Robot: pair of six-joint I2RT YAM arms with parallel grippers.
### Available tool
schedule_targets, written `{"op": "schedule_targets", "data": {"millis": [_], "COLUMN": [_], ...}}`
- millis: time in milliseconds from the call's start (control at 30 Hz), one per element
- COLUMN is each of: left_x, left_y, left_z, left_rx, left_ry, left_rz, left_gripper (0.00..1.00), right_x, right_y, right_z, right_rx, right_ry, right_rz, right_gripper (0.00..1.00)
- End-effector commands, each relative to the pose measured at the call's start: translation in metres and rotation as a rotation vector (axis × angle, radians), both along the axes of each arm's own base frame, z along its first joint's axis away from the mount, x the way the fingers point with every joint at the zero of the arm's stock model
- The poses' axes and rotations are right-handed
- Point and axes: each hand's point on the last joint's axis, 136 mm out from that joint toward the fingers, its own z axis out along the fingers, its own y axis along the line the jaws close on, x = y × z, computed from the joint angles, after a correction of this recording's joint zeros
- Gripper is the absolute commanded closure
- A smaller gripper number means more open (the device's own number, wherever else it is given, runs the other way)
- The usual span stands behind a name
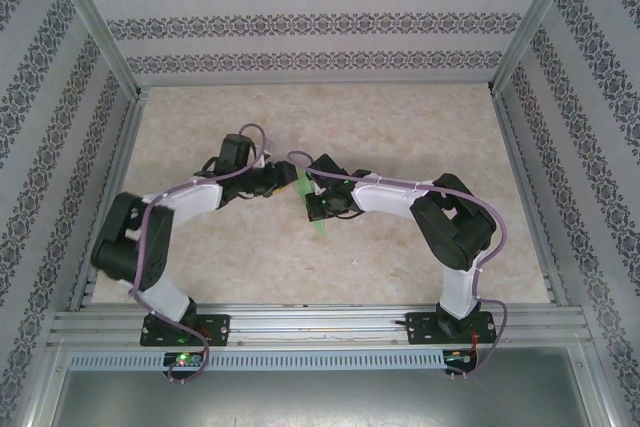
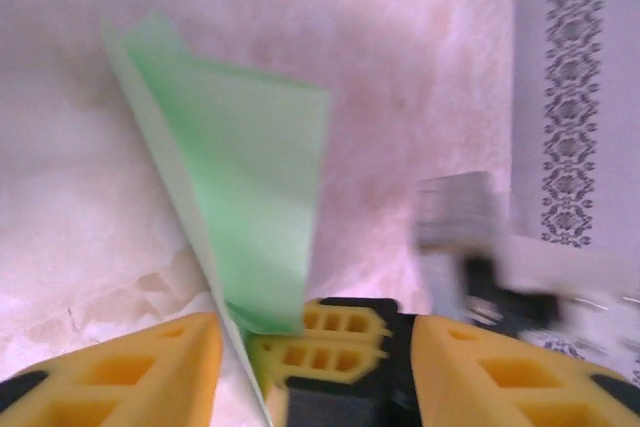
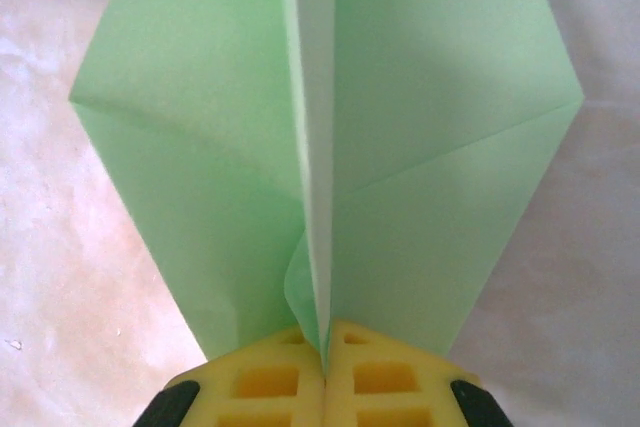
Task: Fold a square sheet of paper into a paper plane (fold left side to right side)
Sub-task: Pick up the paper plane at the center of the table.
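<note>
Top external view: the two arms bend inward and their end effectors meet over the middle of the pale, mottled bench (image 1: 400, 127), with bare surface open all round them. Patterned walls (image 1: 300, 22) close in beyond them and to both sides, well apart from both tips. The light green paper plane (image 1: 321, 224) shows as a narrow strip between the two end effectors, one end poking out beneath the right one.

Right wrist view: the right end effector (image 3: 325, 342) is clenched, its yellow fingers (image 3: 265, 382) pressed together on the centre crease of the paper plane (image 3: 440, 147). Ahead of the fingers the paper spreads into two flaps, one to each side of the crease, each running out to a pointed corner, with bare bench beyond both corners.

Left wrist view, blurred: the left end effector (image 2: 315, 332) is released, its yellow fingers (image 2: 110, 372) standing wide apart. The paper plane (image 2: 260, 207) stands on edge and reaches forward and to the left from the gap between them. Whether its thin edge touches the left finger cannot be told
</note>
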Motion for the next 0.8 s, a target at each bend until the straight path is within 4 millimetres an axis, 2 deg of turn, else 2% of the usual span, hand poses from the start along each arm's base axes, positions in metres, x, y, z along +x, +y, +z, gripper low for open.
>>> {"op": "schedule_targets", "data": {"millis": [0, 167, 300, 467, 600, 767], "left_x": [-0.003, -0.021, -0.038, -0.058, -0.067, -0.07], "left_y": [0.032, 0.069, 0.093, 0.114, 0.118, 0.117], "left_z": [0.022, 0.058, 0.073, 0.069, 0.061, 0.057], "left_rx": [0.104, 0.256, 0.358, 0.433, 0.444, 0.439], "left_ry": [-0.106, -0.245, -0.325, -0.339, -0.314, -0.296], "left_rz": [0.056, 0.125, 0.179, 0.228, 0.228, 0.22], "left_gripper": [0.43, 0.3, 0.19, 0.14, 0.14, 0.13], "right_x": [0.007, 0.035, 0.062, 0.096, 0.115, 0.133], "right_y": [-0.005, -0.038, -0.061, -0.077, -0.079, -0.075], "right_z": [0.03, 0.057, 0.068, 0.073, 0.072, 0.057], "right_rx": [-0.033, -0.143, -0.214, -0.264, -0.267, -0.241], "right_ry": [-0.038, -0.103, -0.148, -0.182, -0.19, -0.151], "right_rz": [-0.025, -0.145, -0.237, -0.317, -0.357, -0.393], "right_gripper": [0.99, 1.0, 1.0, 1.0, 1.0, 1.0]}}
